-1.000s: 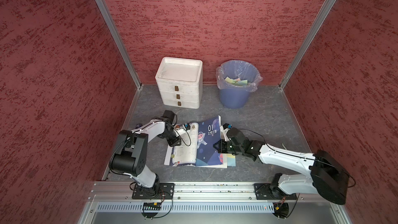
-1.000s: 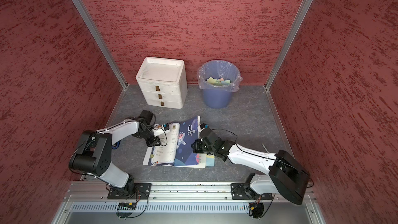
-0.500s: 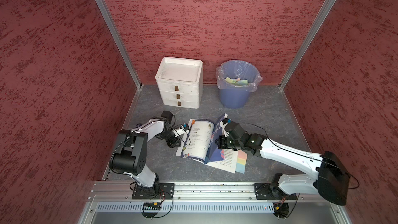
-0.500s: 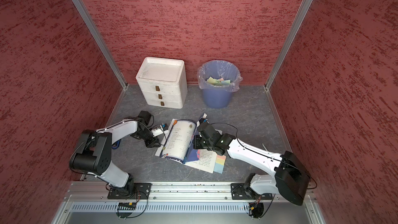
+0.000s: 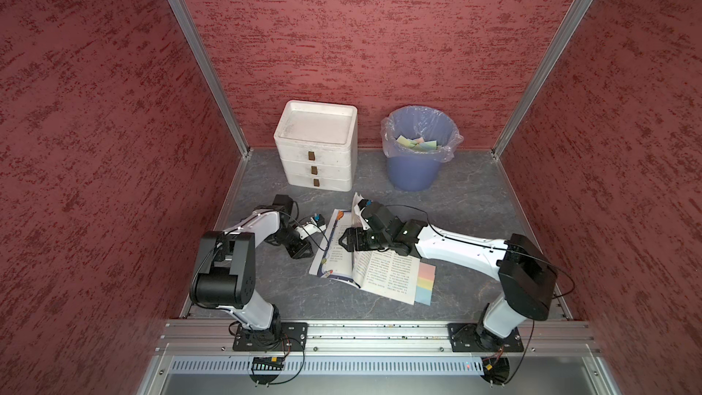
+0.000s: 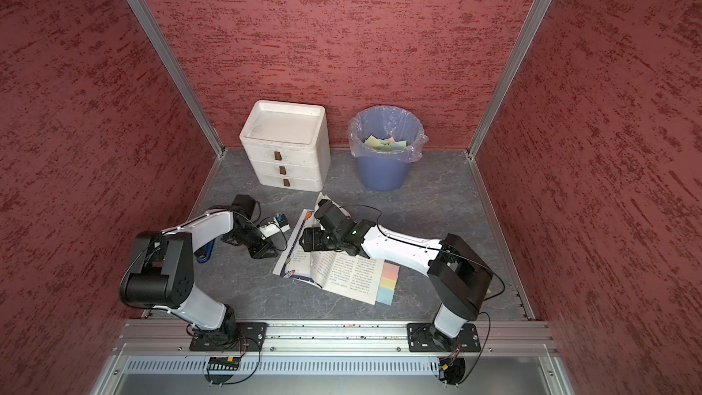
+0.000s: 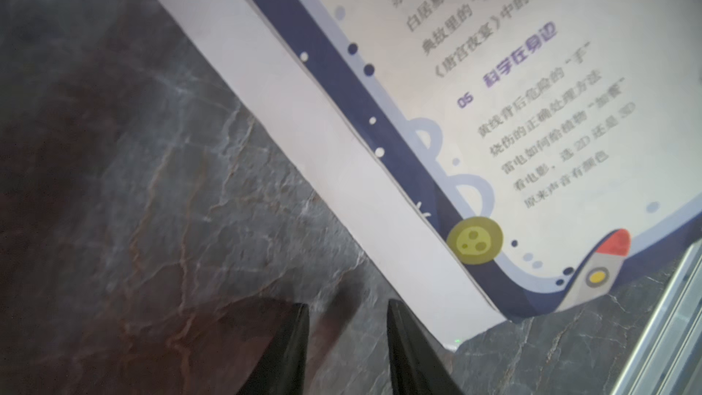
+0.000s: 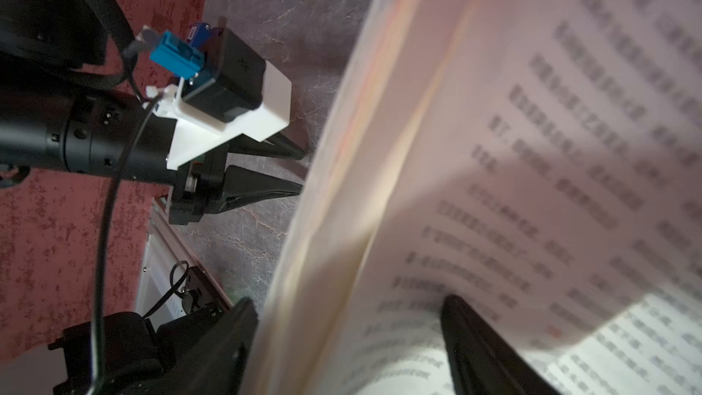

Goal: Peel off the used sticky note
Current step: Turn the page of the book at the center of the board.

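Black and tapered, my left claw (image 7: 345, 321) lies just left of the book (image 7: 532, 108). Its two pointed fingers stand a little apart, with only bare floor (image 7: 152, 184) between them. It holds nothing. In both top views it sits low on that floor, tips turned toward the book's white cover edge, close beside it.

My right claw (image 5: 343, 241) hangs over the middle of the book, reaching in from the book's right side. It is spread wide. In the right wrist view a loose printed page curls up between the fingers (image 8: 475, 336). One finger is outside the fanned page edges and one is over the text. I cannot tell whether either presses the paper.

The floor is grey, matt and veined like stone. Behind the book's left half stands a white drawer box (image 5: 315, 153), square and scuffed, with three small brown pulls. The book lies open, its glossy left page bordered in navy with a yellow planet and a red-nosed rocket, its right pages plain with dense print. Behind its right half is a round blue bin (image 5: 414, 172) lined with clear crinkled film, with pastel paper squares inside.

The sticky notes (image 5: 425, 279) lie flat along the book's right edge. They form a strip of pink, orange, green and blue, well apart from both claws. I cannot tell which one is used.
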Tool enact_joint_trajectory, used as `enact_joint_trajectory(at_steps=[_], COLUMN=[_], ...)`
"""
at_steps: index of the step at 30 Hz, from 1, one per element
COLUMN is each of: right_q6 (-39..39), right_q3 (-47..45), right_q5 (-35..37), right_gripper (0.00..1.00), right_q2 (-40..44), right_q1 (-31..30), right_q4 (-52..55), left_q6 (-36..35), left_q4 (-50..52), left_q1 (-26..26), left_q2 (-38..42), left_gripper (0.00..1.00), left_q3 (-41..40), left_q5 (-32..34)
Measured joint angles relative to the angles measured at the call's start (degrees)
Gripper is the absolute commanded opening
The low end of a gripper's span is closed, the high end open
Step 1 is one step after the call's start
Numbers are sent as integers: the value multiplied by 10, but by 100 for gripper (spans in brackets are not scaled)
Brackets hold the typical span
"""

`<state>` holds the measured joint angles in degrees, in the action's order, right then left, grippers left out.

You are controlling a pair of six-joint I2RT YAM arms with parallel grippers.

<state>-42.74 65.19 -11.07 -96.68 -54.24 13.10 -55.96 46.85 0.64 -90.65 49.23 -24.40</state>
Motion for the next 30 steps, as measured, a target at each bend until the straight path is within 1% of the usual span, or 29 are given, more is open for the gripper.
enact_joint_trajectory(at_steps=[1,5,8,12,15,17,20,23,27,30], right_q6=[-1,-5,-9,-14,-14,-14,-16,-21,-35,-49], right_q3=[4,19,32,36,30,8,-49,-118,-238,-320], right_q5=[-4,-25,-40,-58,-58,-50,-30,-8,21,34], right_gripper=[98,99,99,99,99,98,97,96,96,96], right_q2=[-8,-42,-61,-58,-38,-3,70,139,236,308], right_q1=[-1,-4,-7,-10,-11,-7,4,31,83,107], right_q4=[-5,-27,-38,-55,-60,-62,-56,-50,-28,-5], left_q6=[-3,-19,-26,-29,-26,-19,-3,17,42,52], left_q4=[6,41,64,90,99,102,101,98,75,51], left_q1=[-8,-36,-46,-51,-43,-23,26,82,149,177], left_q2=[5,42,66,82,85,85,85,78,45,7], left_gripper=[37,38,38,38,38,38,38,38,38,37], left_q3=[3,32,60,96,112,113,113,113,107,91], left_q5=[-3,-17,-28,-42,-48,-48,-47,-42,-24,-2])
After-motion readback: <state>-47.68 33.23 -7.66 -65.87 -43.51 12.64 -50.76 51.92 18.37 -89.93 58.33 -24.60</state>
